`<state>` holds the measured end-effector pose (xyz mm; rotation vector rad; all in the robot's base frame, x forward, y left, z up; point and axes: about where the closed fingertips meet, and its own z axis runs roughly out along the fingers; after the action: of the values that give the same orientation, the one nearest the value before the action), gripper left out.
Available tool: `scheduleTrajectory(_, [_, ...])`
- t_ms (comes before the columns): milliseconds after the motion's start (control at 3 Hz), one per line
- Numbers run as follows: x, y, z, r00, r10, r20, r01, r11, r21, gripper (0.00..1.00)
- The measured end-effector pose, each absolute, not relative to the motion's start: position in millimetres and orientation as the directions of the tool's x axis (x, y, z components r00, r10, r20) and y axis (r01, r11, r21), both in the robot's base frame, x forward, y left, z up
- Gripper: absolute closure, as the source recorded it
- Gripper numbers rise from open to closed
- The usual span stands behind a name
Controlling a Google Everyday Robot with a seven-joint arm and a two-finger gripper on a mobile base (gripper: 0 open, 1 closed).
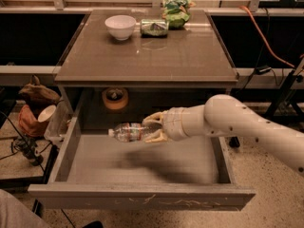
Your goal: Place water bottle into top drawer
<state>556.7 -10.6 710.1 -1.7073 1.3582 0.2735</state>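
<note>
While looking down from the front onto a brown-topped table [156, 56], taking in speckled flooring [266, 175] around it and dark shelving with a pale rail behind. Carrying along the far edge of the tabletop: a white bowl [120, 26], a green-labelled can [154, 27] lying on its side just beside the bowl, and a crumpled green bag [175, 9] behind the can. Trailing down at the view's right, an orange cable [266, 37]; crowding the floor at the view's left, a brown heap [35, 94] of clutter with cords. Standing pulled out toward the viewer beneath the tabletop, the top drawer [142, 198], grey-walled, pale-bottomed, scratched on its front panel, with a roll of tape [115, 99] sitting in the shadowed recess behind it. Reaching in from the view's right over the drawer's side wall, a white arm [237, 122], stretching nearly level and ending in the gripper [153, 128] above the middle of the drawer. Clasping the water bottle [130, 132] between two tan fingers [153, 118], one above and one below, at the bottle's base end. Lying horizontal in that grip, cap pointing toward the view's left, hanging clear of the drawer bottom and casting a soft shadow onto it.
</note>
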Motion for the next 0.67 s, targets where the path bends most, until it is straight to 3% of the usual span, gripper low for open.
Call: scheduleTrajectory(667, [586.3,15.4,661.0,0.346,-0.725,-0.595,-0.846,0.033,-0.532,1.0])
